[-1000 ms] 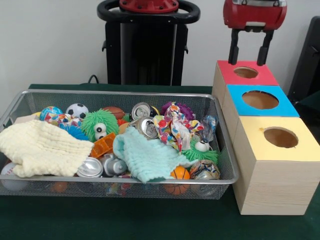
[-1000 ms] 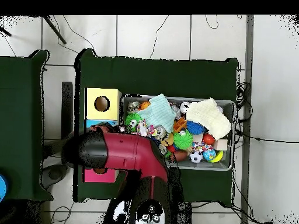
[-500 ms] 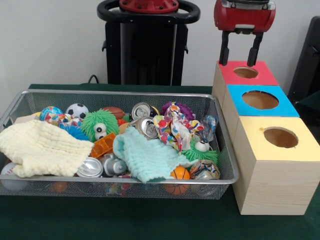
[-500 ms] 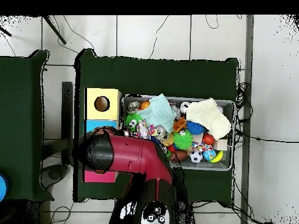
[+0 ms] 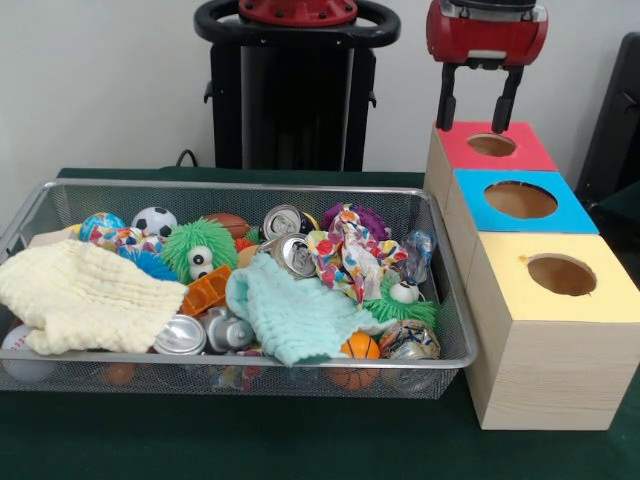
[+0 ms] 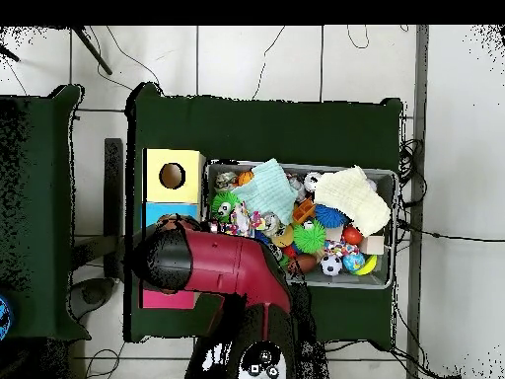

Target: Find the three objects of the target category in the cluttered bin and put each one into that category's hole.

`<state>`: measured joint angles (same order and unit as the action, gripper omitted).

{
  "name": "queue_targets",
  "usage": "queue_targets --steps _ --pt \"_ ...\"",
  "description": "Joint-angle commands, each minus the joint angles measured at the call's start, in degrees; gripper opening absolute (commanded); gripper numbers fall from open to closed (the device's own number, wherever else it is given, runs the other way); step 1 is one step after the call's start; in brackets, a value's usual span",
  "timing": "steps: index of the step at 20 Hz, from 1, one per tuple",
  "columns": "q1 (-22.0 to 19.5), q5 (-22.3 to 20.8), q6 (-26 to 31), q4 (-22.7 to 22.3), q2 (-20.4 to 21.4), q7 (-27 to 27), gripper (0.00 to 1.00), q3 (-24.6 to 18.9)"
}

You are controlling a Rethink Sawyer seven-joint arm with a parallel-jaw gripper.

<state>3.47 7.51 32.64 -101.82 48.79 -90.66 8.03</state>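
— Gripper (image 5: 475,112)?
— Hanging above the red-topped box (image 5: 494,146), its two black fingers spread apart with nothing between them (the arm hides part of that box from overhead).
— And the bin?
— Wire basket (image 5: 440,250) left of the boxes, crammed: crushed cans (image 5: 291,252), balls, a cream cloth (image 5: 85,296), a mint cloth (image 5: 290,315).

In the overhead view the arm (image 6: 212,266) hides part of the red box (image 6: 163,297) and part of the blue box (image 6: 158,210).
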Motion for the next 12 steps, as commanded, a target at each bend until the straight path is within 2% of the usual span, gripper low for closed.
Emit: queue_targets --steps 1,12 --pt "-0.17 0.38 -2.61 -3.33 -0.18 -8.37 1.0 -4.81" --pt "3.23 0.48 -2.73 -2.87 -0.64 -10.82 1.0 -3.45"
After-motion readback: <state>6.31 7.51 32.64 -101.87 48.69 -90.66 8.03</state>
